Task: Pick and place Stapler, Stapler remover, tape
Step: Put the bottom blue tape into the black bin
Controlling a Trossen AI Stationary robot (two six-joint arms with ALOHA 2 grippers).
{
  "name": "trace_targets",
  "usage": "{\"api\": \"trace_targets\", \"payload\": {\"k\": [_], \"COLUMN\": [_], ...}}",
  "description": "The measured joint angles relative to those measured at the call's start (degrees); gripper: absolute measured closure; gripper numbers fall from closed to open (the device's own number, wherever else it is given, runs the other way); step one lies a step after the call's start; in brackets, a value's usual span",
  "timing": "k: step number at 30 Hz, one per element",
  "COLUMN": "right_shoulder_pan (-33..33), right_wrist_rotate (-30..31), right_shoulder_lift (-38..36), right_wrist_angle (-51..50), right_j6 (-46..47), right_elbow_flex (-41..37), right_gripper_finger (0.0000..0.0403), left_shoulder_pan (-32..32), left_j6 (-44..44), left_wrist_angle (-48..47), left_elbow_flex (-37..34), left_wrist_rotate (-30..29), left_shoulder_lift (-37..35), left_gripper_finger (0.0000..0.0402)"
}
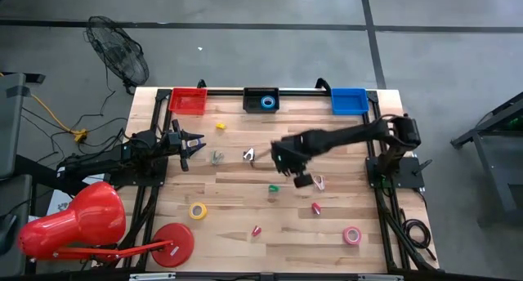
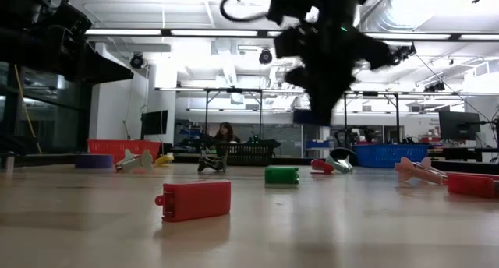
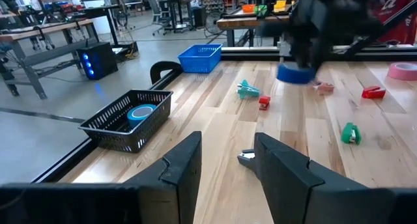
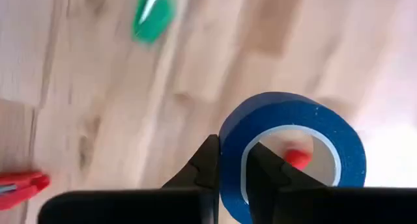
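Note:
My right gripper (image 1: 284,160) hangs over the middle of the table, shut on a blue tape roll (image 4: 293,152), which also shows in the left wrist view as a blue tape roll (image 3: 294,73) under the dark hand. My left gripper (image 1: 196,142) waits open at the table's left side with nothing between its fingers. A yellow tape roll (image 1: 198,210) and a pink tape roll (image 1: 351,234) lie flat near the front. Another blue roll (image 1: 268,102) lies in the black bin (image 1: 261,91). Small red, green and pink stapler pieces lie scattered, among them a red one (image 2: 195,199). My right gripper pinches the blue roll's wall (image 4: 231,160), with one finger (image 4: 264,168) inside the open centre and the other finger (image 4: 207,165) outside. The fingers come from above, pointing steeply down. The roll hangs below them, tilted and lifted clear of the table.
A red bin (image 1: 189,100) and a blue bin (image 1: 349,100) flank the black bin along the far edge. A red lamp (image 1: 73,224) with a flat red disc base (image 1: 173,242) stands at the near left corner. Bare wood lies between the scattered pieces.

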Motion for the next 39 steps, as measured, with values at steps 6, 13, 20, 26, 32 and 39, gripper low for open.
{"api": "trace_targets", "payload": {"k": [6,13,20,26,32,39], "right_shoulder_pan": [-9.4,-18.9,-23.8,-26.9,-29.3,-31.4], "right_wrist_rotate": [0.1,-1.5,-3.5,-7.2,-11.8,-14.1], "right_shoulder_lift": [0.2,5.0,16.3,28.5,37.1,38.6], "right_wrist_angle": [1.2,8.0,8.7,2.9,1.7,2.6], "right_j6": [-8.5,-7.3,-4.8,-2.1,4.4,8.8], "right_elbow_flex": [8.3,14.8,28.8,45.4,56.0,55.0], "right_gripper_finger": [0.0371,0.0371,0.0371,0.0371,0.0371,0.0371], "left_shoulder_pan": [0.0,0.0,0.0,0.0,0.0,0.0], "left_j6": [0.0,0.0,0.0,0.0,0.0,0.0], "left_wrist_angle": [0.0,0.0,0.0,0.0,0.1,0.1], "left_elbow_flex": [0.0,0.0,0.0,0.0,0.0,0.0], "left_wrist_rotate": [0.0,0.0,0.0,0.0,-1.7,-1.8], "left_shoulder_lift": [0.0,0.0,0.0,0.0,0.0,0.0], "left_gripper_finger": [0.0263,0.0263,0.0263,0.0263,0.0263,0.0263]}}
